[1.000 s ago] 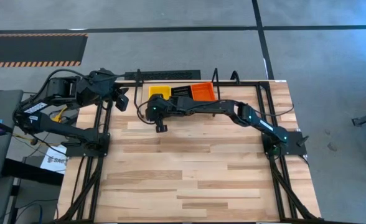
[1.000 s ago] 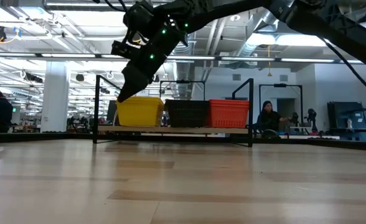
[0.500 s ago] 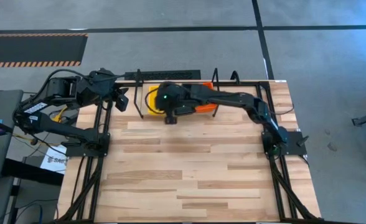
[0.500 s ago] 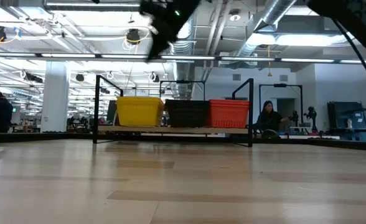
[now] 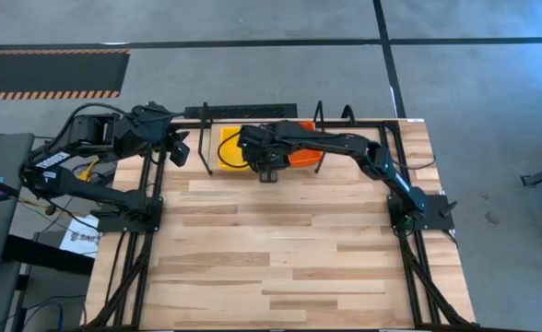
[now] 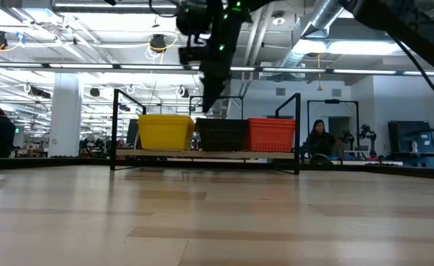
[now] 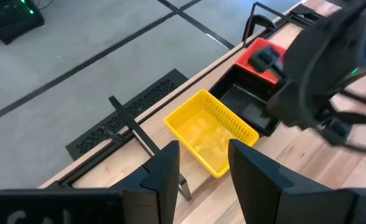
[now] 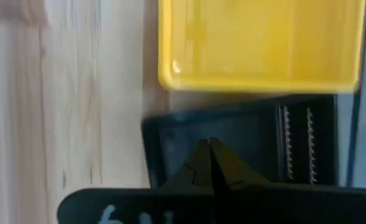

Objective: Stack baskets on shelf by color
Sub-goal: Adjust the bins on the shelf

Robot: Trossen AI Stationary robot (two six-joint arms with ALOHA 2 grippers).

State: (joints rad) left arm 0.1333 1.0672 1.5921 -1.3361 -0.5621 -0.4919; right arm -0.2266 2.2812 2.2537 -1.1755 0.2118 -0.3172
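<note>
The shelf (image 6: 202,154) stands along the table's far edge, its wooden board in a black wire frame (image 7: 130,118). On it, side by side, sit yellow baskets (image 6: 165,132) (image 8: 261,40), black baskets (image 6: 222,134) (image 8: 233,137) and red-orange baskets (image 6: 271,134) (image 5: 303,159). How many are in each pile I cannot tell. My right gripper (image 6: 206,103) (image 8: 209,158) hangs shut, pointing down, just above the black pile and touching nothing. My left gripper (image 7: 203,146) (image 5: 179,148) waits open at the table's far left corner, looking toward the yellow baskets (image 7: 211,134).
The plank tabletop (image 5: 280,249) stretches bare from the shelf to the near edge. My right arm (image 5: 345,148) reaches across the shelf's right half from its base at the right edge. People (image 6: 319,139) sit in the room beyond the table.
My right gripper has risen from beside the yellow baskets' near left corner and swung toward the table's right, so that it now hangs just over the black pile. The baskets have kept their places.
</note>
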